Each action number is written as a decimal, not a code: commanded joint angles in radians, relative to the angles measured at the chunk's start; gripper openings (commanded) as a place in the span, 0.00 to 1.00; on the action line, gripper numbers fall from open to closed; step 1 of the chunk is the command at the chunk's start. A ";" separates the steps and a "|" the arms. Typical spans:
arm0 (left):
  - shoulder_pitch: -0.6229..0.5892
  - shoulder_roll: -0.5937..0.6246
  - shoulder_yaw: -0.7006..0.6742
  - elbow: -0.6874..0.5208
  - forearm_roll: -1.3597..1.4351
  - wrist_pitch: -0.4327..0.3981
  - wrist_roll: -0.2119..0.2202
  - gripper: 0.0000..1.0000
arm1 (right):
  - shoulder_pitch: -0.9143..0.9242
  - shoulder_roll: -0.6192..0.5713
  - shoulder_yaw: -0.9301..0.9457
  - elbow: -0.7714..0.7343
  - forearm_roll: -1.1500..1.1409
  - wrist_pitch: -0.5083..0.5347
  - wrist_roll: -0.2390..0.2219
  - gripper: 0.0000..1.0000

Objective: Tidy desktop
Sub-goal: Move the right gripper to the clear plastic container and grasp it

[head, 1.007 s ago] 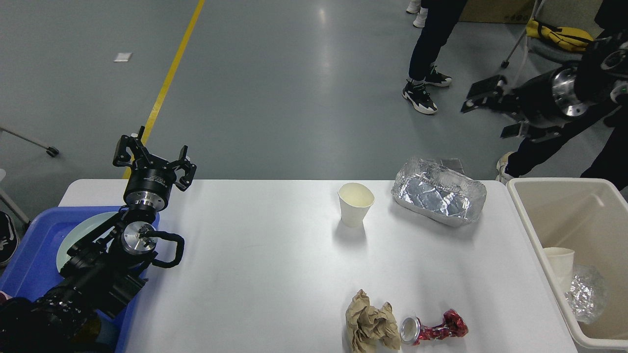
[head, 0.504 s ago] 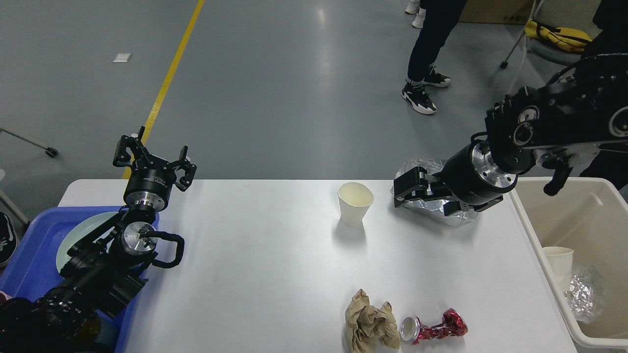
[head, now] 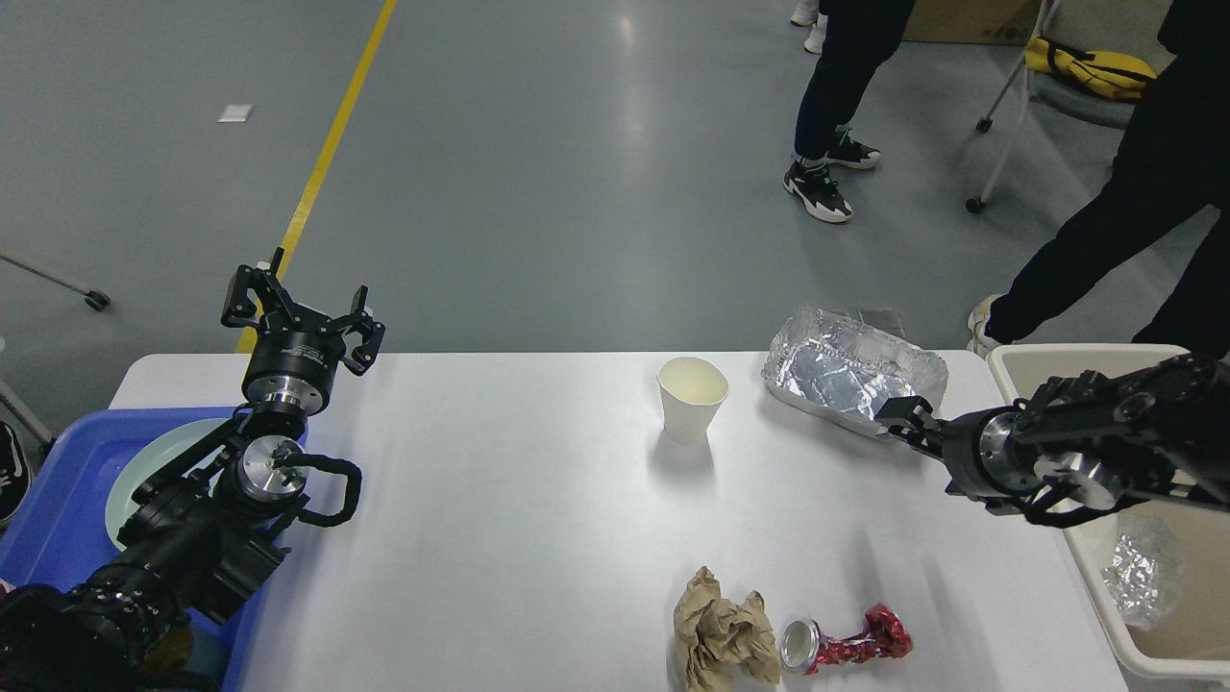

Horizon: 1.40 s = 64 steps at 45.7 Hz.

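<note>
The white desktop (head: 500,500) carries a paper cup (head: 692,399), a crumpled foil tray (head: 850,370), a ball of brown paper (head: 725,634) and a crushed red can (head: 846,642). My left gripper (head: 298,322) is open and empty, raised over the table's far left corner. My right arm comes in low from the right. My right gripper (head: 903,418) points at the near right edge of the foil tray. It is dark and seen along its length from above, and I cannot tell whether it touches the foil.
A beige bin (head: 1076,352) stands off the table's right edge with crumpled foil (head: 1139,572) inside. A blue tray (head: 48,500) holding a pale green plate (head: 144,461) sits at the left under my left arm. People stand on the floor beyond the table.
My right arm has swung down from high at the far right to low over the table's right edge, with its gripper by the foil tray. The left arm has not moved.
</note>
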 commanded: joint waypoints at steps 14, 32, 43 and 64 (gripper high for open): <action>-0.002 0.000 0.000 0.000 0.000 0.000 0.000 0.98 | -0.351 0.119 0.330 -0.455 0.173 -0.119 -0.001 1.00; -0.002 0.000 0.000 0.000 0.000 0.000 0.000 0.98 | -0.462 0.234 0.437 -0.664 0.173 -0.119 -0.014 0.83; -0.002 0.000 0.000 0.001 0.000 0.000 0.000 0.98 | -0.470 0.254 0.462 -0.670 0.173 -0.122 -0.017 0.40; -0.002 0.000 0.000 0.001 0.000 0.000 0.000 0.98 | -0.483 0.244 0.462 -0.656 0.171 -0.145 -0.037 0.00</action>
